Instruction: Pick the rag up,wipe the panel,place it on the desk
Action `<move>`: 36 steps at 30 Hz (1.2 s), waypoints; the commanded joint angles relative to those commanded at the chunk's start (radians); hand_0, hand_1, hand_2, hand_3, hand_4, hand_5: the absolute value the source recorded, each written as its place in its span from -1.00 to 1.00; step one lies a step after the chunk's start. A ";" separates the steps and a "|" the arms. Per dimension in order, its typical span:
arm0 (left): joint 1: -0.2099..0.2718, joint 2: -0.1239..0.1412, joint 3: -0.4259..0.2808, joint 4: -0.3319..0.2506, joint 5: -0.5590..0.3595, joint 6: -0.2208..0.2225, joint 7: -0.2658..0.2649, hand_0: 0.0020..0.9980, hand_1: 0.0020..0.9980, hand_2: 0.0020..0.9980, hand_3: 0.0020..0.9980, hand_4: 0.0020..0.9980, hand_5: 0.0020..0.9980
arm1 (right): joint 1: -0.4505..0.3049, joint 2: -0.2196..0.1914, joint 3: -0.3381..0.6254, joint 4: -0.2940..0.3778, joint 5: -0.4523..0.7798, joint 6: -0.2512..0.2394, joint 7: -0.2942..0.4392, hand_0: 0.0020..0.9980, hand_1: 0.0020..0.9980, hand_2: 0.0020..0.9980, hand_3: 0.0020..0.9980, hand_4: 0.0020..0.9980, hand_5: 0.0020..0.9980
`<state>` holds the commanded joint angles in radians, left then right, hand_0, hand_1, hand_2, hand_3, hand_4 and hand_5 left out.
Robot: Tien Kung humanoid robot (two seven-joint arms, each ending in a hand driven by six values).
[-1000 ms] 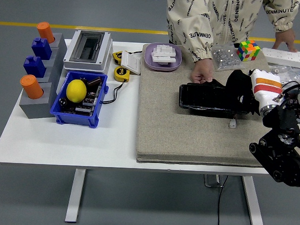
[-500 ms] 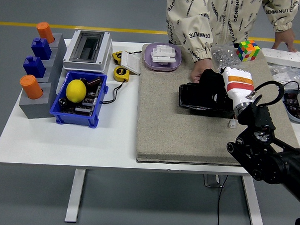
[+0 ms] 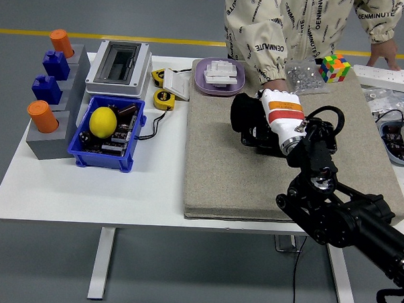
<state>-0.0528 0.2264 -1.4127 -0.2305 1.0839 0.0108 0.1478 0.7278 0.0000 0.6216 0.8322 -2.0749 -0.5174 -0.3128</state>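
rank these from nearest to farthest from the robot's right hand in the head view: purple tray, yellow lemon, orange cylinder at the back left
From the right hand, on the black panel:
1. Purple tray, just up-left of the hand at the mat's far edge.
2. Yellow lemon, in the blue bin to the left.
3. Orange cylinder, far back-left corner.

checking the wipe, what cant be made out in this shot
Head view only:
- black panel: mostly hidden by the right hand and its forearm.
- black rag: grip unclear, dark against the panel.
- person's hand holding the panel: hidden behind the right hand.
- left arm: out of frame.
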 joint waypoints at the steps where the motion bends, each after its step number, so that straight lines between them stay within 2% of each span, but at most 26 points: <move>1: 0.000 0.000 0.000 0.000 0.000 0.000 0.000 0.21 0.27 0.27 0.12 0.26 -0.11 | 0.002 0.000 -0.007 0.000 0.001 0.000 0.000 -0.39 -0.17 -0.10 -0.06 0.87 -0.91; 10: -0.006 0.000 0.006 -0.001 -0.002 0.000 0.000 0.21 0.27 0.27 0.13 0.26 -0.11 | 0.016 0.000 -0.061 0.001 0.009 0.001 0.001 -0.39 -0.17 -0.10 -0.06 0.87 -0.91; 27: -0.004 -0.003 -0.010 -0.001 0.004 0.000 0.000 0.21 0.27 0.27 0.12 0.26 -0.11 | -0.001 -0.002 -0.028 -0.011 0.003 0.003 0.000 -0.39 -0.17 -0.10 -0.06 0.87 -0.91; 36: -0.002 -0.005 -0.014 0.000 0.004 0.000 0.001 0.21 0.27 0.28 0.13 0.26 -0.11 | -0.018 -0.076 0.006 -0.010 -0.003 0.008 0.000 -0.38 -0.17 -0.10 -0.06 0.87 -0.91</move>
<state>-0.0552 0.2210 -1.4272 -0.2309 1.0879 0.0107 0.1483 0.7098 -0.0765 0.6275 0.8225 -2.0784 -0.5098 -0.3129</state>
